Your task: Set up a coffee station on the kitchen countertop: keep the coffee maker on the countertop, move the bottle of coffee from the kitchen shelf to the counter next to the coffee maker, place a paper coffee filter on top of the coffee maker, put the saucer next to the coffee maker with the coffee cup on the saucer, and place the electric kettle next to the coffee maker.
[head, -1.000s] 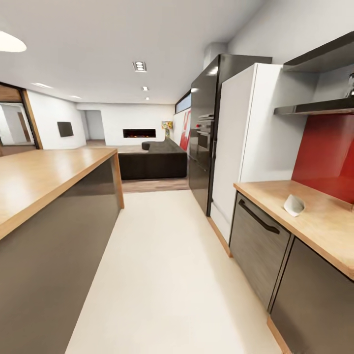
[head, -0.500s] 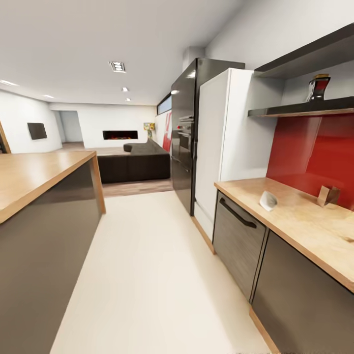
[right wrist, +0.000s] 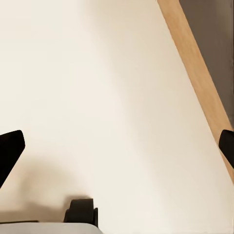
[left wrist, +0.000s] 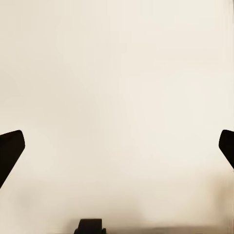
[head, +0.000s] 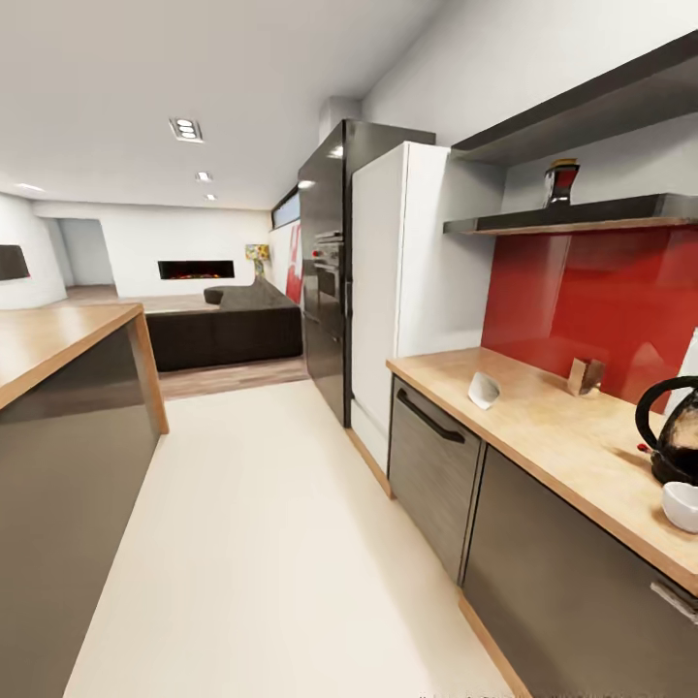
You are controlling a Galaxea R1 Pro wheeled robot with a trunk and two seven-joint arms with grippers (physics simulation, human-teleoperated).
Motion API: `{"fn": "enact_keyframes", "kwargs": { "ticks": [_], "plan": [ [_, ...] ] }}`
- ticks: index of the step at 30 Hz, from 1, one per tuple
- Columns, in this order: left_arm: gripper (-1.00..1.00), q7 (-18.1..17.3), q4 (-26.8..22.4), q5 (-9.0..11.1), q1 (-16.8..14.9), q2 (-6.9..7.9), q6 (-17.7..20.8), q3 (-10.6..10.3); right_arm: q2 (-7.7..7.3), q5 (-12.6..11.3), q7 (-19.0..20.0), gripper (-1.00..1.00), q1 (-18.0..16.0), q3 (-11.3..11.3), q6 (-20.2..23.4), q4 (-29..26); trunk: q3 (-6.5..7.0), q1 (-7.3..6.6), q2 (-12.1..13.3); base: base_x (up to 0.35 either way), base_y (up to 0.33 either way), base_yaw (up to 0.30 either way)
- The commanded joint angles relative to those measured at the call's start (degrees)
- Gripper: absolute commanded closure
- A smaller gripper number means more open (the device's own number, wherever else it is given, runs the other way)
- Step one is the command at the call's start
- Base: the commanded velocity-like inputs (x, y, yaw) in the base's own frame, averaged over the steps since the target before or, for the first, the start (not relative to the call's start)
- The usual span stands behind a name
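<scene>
The countertop (head: 543, 431) runs along the right wall over dark cabinets. On it lies the paper coffee filter (head: 483, 390), a small white cone near the front edge. The electric kettle (head: 673, 438), dark with a loop handle, stands at the picture's right edge, and the rounded white coffee cup (head: 682, 505) sits just in front of it, cut off by the frame. The bottle of coffee (head: 561, 182), dark with a yellow lid, stands on the wall shelf (head: 582, 215). The coffee maker and saucer are out of view. My left gripper (left wrist: 117, 146) and right gripper (right wrist: 117, 146) are open over pale floor, holding nothing.
A small brown block (head: 585, 376) sits against the red backsplash. A white tall cabinet (head: 397, 291) and black oven tower (head: 325, 281) stand beyond the counter. The orange-wood island (head: 58, 349) lines the left. A pale floor aisle (head: 262, 523) runs between them toward a dark sofa (head: 228, 330).
The head camera has swung to the right, so the whole scene has slid left. The kettle and the white cup have come into view at the right edge.
</scene>
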Motion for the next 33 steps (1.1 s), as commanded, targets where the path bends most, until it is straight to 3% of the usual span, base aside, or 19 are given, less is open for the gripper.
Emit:
{"fn": "enact_keyframes", "kwargs": {
  "ticks": [1,33],
  "plan": [
    [-1.00,0.00,-0.09,-0.02,0.03,-0.01,-0.06,0.02,0.00,0.05,-0.01,-1.00,-0.04,-0.01,-0.19,0.07,-0.02,0.00,-0.03,0.000,0.000,-0.249],
    [-1.00,0.00,-0.09,-0.03,0.03,-0.01,-0.06,0.09,-0.03,0.06,-0.01,-1.00,-0.03,-0.02,-0.19,0.07,0.97,0.00,-0.03,0.000,0.000,-0.241]
  ]
}}
